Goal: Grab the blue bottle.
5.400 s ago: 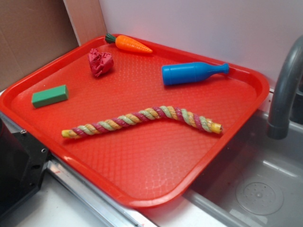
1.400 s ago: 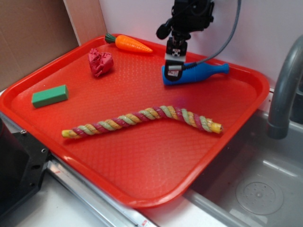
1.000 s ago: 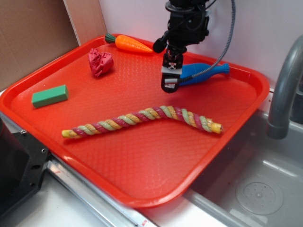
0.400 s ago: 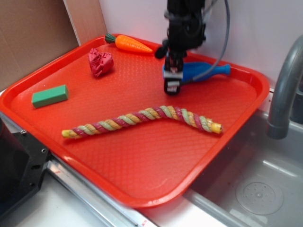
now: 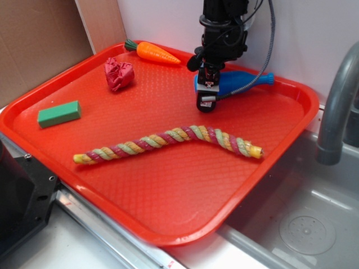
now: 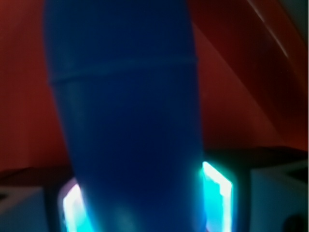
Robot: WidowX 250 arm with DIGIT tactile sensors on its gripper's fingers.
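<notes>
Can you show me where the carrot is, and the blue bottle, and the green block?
carrot (image 5: 157, 52), exterior view, middle of its orange body.
blue bottle (image 5: 234, 81), exterior view, on its body beside the end effector.
green block (image 5: 59, 114), exterior view, on its top face.

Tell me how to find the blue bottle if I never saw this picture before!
Look at the big red tray beside the sink, then go to its far edge near the white wall. The blue bottle lies there on its side, with the robot's claw around its fat end. It is the only blue thing; the carrot nearby is orange.
</notes>
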